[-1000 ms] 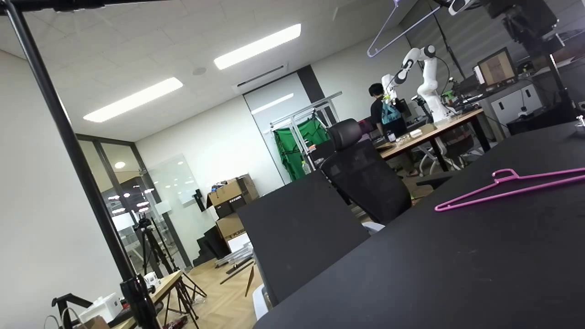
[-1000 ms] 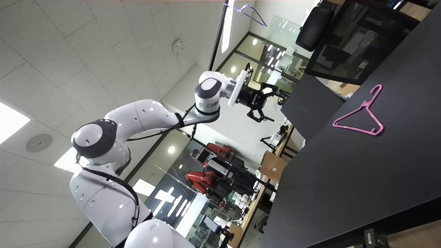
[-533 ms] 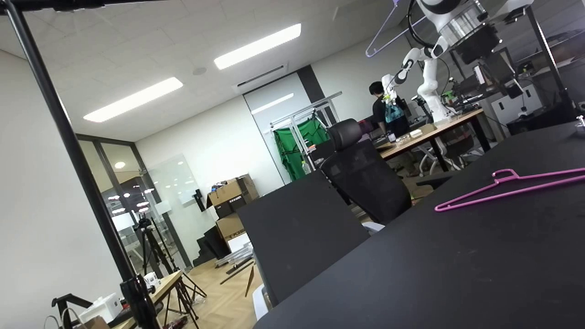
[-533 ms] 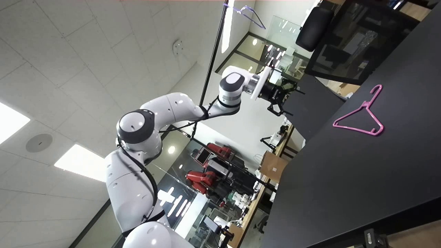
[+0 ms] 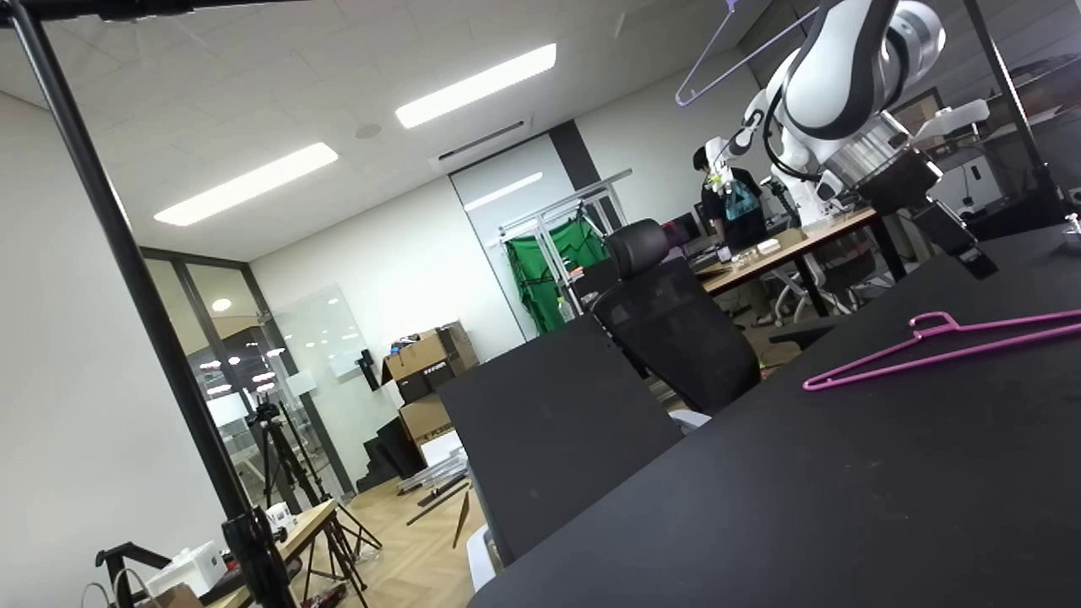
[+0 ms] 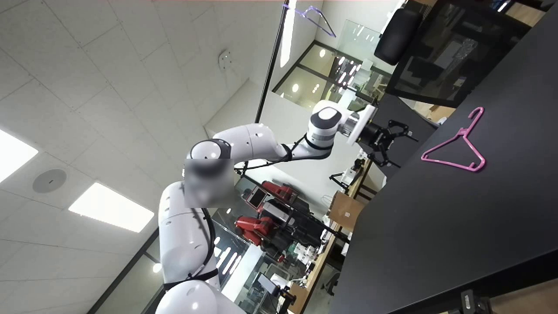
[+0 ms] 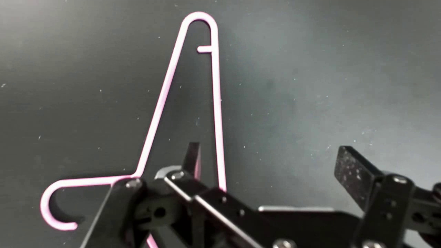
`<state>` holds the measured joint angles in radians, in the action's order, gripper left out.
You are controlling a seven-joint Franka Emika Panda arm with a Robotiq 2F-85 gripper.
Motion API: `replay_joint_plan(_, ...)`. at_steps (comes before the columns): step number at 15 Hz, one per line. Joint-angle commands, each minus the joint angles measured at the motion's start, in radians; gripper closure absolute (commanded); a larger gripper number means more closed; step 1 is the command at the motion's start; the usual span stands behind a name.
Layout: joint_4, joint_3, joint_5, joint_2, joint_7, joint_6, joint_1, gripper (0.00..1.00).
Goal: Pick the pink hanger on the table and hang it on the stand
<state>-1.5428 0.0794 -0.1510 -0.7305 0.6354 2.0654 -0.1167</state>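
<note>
Lower than half a second ago, the smooth white arm has carried its black gripper closer to the table, while the slim pink hanger lies flat on that matte black top just as it did. Spread wide, the gripper's flat, dark fingers stand well apart above the surface, clear of the hanger in both exterior views. In the wrist view the finger on the left overlaps the hanger's narrow outline (its inner face catches a thin pink gleam), and the right one shows against the black table, flecked with pale specks. The hanger itself is a smooth, round-cornered triangle of thin rod, with a curled hook bending out at the left and a short peg inside the far corner. High up in both exterior views hangs a thin lilac hanger; how its hook sits is too small to tell. At the left of an exterior view rises a black tubular stand, and farther off are a mesh-backed chair, a fall of green cloth and stacked brown cardboard boxes.
</note>
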Motion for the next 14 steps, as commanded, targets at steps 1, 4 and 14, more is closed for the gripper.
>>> replay_joint_plan(1,0.012,-0.026,-0.025,-0.017,-0.022,-0.006,-0.020,0.00)
replay_joint_plan(4,0.030,-0.025,-0.026,-0.028,-0.030,-0.014,-0.020,0.00)
replay_joint_plan(14,0.095,-0.054,-0.006,-0.135,0.014,0.139,-0.070,0.00)
